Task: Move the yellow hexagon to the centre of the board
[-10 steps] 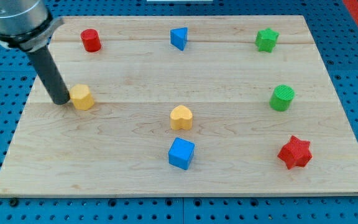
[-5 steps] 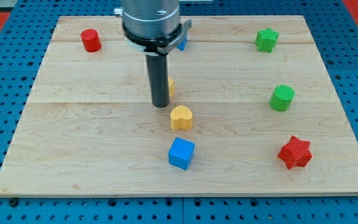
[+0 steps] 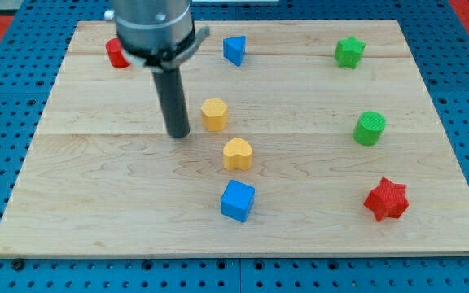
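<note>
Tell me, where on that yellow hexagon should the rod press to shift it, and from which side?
There are no fingers, so my tip can only push. The yellow hexagon already sits near the board's centre, just above the yellow heart. For a further nudge, I'd press its flat left face, where my tip stands, apart from it.
</note>
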